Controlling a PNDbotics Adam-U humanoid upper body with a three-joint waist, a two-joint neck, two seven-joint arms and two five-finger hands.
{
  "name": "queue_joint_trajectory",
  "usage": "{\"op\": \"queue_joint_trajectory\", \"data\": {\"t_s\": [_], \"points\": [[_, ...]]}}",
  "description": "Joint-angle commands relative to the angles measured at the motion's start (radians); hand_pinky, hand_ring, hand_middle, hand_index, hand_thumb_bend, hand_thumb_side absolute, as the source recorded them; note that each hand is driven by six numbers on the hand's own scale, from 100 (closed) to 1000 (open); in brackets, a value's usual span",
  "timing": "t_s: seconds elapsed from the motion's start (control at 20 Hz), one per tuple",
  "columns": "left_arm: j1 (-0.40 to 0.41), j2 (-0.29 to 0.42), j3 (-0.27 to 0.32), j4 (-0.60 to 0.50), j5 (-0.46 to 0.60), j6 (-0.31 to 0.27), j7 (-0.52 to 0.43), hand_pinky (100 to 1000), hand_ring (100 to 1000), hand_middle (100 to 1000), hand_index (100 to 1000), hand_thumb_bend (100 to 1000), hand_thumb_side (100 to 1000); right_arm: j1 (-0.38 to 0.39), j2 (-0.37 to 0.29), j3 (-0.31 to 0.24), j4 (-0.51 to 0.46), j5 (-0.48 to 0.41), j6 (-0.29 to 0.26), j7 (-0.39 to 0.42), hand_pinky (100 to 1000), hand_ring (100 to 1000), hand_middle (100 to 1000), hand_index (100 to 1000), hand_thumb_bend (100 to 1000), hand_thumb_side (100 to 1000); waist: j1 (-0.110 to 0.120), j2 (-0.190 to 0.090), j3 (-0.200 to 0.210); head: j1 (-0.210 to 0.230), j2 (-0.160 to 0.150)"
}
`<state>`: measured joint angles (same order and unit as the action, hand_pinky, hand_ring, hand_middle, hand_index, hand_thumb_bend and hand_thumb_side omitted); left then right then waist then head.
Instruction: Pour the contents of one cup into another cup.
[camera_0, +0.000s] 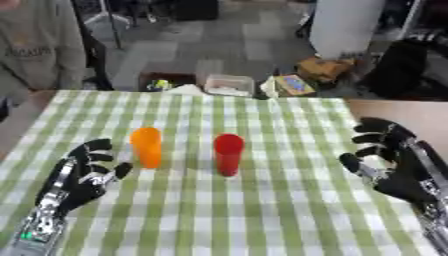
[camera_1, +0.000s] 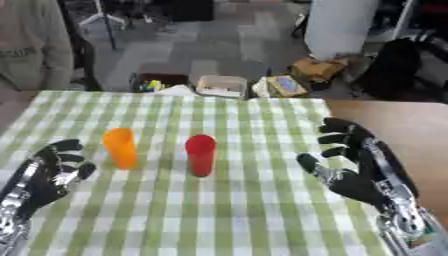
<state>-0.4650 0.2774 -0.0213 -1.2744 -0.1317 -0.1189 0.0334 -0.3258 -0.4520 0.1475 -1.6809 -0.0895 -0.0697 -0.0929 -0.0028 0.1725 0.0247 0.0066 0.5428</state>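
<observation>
Left hand (camera_0: 83, 172): lowest in the view at the left side, palm turned toward the cups, fingers spread and only a little bent, holding nothing; its forearm runs down out of the lower left corner.
Right hand (camera_1: 354, 167): at the right side, raised on its edge, fingers apart and relaxed, thumb pointing inward, holding nothing; the arm is cut off by the lower right corner.
Orange cup (camera_0: 146, 147): upright on the worktop, just beside the left hand's fingertips but apart from them.
Red cup (camera_0: 228, 154): upright, near the orange cup on its right, not touching it; well apart from the right hand.
Worktop (camera_0: 262, 215): covered with a green and white checked cloth; bare cloth lies in front of both cups and between the red cup and the right hand.
Edges: the far edge is behind the cups; the right edge passes near the right hand.
Hard to see: what the cups contain cannot be told.
</observation>
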Motion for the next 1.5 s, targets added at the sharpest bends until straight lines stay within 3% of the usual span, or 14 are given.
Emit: {"op": "queue_joint_trajectory", "data": {"t_s": [0.05, 1.5], "points": [[-0.035, 0.001, 0.005, 0.032, -0.02, -0.008, 0.028, 610, 714, 737, 829, 774, 473, -0.012, -0.015, -0.009, -0.014, -0.005, 0.0, 0.0, 619, 723, 722, 841, 610, 332, 0.001, -0.015, -0.003, 0.003, -0.012], [-0.197, -0.034, 0.04, 0.247, -0.157, -0.008, 0.219, 616, 731, 756, 853, 841, 435, -0.015, -0.004, -0.003, -0.011, -0.019, -0.002, 0.008, 618, 719, 718, 841, 607, 333, 0.003, -0.004, -0.052, 0.034, -0.037]]}}
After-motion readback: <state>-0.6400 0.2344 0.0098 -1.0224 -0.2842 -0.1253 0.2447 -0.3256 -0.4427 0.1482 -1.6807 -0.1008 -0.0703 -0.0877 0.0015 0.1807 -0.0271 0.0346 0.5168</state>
